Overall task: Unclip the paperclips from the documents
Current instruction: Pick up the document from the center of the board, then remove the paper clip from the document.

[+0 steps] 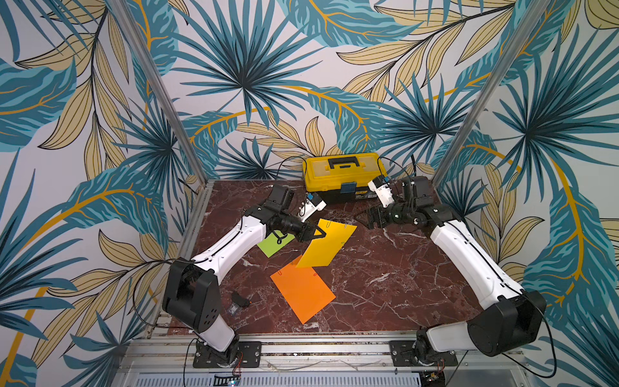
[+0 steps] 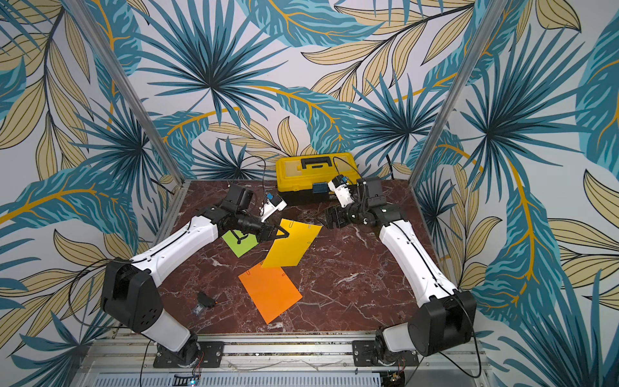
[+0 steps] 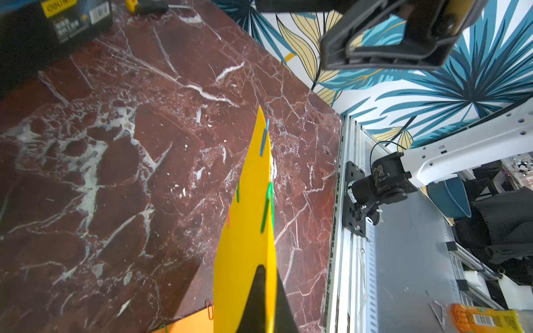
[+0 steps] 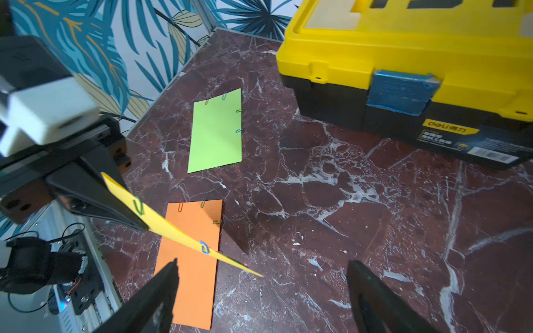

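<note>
nearest, just past the front rail, the orange sheet lies flat on the marble table, paperclips at its far end. left gripper is clamped on a corner of the yellow sheet, holding it lifted and tilted, its low corner over the orange sheet's far edge. a blue paperclip and a green paperclip grip the yellow sheet's edge. right gripper stands with jaws wide apart, empty, just beside that sheet's far corner. lime green sheet lies flat, paperclips on two edges, partly hidden under the left arm. yellow-and-black toolbox stands at the back.
</note>
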`<state>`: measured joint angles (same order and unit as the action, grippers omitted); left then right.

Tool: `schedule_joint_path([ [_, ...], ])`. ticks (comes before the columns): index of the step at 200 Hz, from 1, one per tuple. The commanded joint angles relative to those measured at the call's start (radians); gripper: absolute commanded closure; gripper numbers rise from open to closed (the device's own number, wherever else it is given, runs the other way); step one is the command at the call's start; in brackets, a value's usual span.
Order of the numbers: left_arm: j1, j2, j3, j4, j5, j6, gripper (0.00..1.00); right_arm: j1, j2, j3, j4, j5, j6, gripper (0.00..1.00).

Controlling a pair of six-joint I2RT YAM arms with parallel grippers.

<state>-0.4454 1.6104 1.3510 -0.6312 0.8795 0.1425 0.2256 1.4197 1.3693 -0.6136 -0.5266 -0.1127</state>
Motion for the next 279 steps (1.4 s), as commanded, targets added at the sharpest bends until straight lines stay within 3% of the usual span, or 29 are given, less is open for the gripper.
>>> schedule_joint_path([
  [1, -0.007, -0.035, 0.008, -0.106, 0.026, 0.055, 1.0, 0.018, -0.002, 0.028, -0.057, -0.102, -0.077, 0.1],
  [39, -0.009, -0.04, 0.009, -0.157, 0.047, 0.078, 1.0, 0.053, 0.04, 0.037, -0.075, -0.212, -0.131, 0.18],
  [134, -0.011, -0.02, 0.051, -0.203, 0.085, 0.114, 1.0, 0.114, 0.126, 0.051, -0.019, -0.296, -0.183, 0.25],
  [279, -0.012, -0.031, 0.039, -0.202, 0.11, 0.127, 1.0, 0.176, 0.183, 0.065, -0.018, -0.441, -0.179, 0.45],
])
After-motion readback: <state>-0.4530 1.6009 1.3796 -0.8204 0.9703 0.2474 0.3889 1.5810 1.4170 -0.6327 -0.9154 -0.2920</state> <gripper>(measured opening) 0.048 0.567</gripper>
